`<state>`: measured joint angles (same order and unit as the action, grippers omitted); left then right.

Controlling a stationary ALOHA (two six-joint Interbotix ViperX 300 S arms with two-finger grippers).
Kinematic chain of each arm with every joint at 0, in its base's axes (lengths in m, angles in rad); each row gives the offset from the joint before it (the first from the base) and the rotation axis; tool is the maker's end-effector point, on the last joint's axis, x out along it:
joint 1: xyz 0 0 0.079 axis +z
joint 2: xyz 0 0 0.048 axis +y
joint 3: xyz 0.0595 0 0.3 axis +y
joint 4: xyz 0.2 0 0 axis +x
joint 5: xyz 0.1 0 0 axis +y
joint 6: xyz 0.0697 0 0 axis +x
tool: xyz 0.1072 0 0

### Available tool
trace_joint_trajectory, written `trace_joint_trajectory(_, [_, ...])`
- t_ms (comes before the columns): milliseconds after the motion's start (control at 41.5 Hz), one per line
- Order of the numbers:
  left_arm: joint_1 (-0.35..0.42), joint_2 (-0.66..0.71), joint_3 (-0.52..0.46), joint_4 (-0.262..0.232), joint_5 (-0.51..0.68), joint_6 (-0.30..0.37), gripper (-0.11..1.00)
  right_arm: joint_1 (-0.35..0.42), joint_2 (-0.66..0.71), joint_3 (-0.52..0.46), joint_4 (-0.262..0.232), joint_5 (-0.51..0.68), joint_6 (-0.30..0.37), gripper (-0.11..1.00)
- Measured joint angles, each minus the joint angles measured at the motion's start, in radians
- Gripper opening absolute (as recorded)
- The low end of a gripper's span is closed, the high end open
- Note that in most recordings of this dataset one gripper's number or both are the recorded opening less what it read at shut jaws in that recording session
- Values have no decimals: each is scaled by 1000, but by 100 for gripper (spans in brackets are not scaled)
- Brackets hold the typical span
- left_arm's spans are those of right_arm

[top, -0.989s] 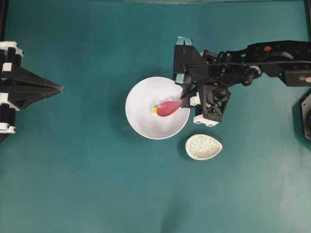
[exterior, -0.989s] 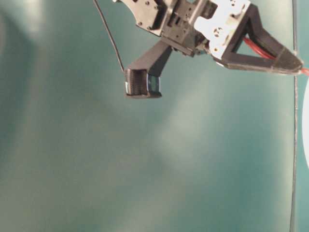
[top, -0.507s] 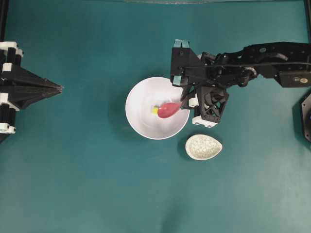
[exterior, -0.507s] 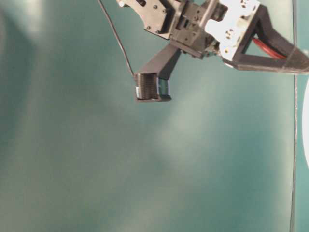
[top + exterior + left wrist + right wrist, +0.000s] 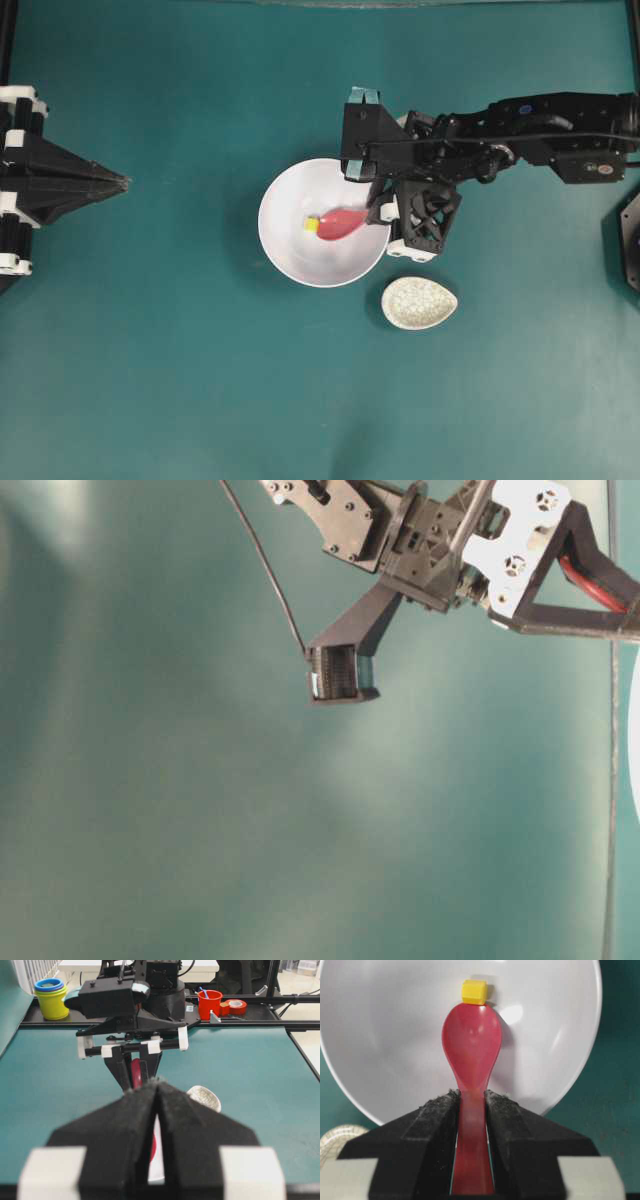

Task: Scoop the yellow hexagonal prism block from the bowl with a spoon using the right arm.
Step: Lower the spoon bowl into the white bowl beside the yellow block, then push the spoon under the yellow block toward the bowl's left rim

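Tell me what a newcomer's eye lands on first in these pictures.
First, the red spoon clamped by its handle in the right gripper, its scoop reaching into the white bowl at the table's middle. Next, the tiny yellow block sitting at the spoon's tip, not yet in the scoop. The left gripper sits shut at the left edge.
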<state>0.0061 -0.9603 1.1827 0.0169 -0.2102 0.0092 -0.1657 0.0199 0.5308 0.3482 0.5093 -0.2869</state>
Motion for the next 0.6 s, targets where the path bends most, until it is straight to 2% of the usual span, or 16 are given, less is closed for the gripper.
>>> trace_joint_trajectory(603, [0,0,-2,0,-2,0,0,28,28,-25,0,-107,-11,25])
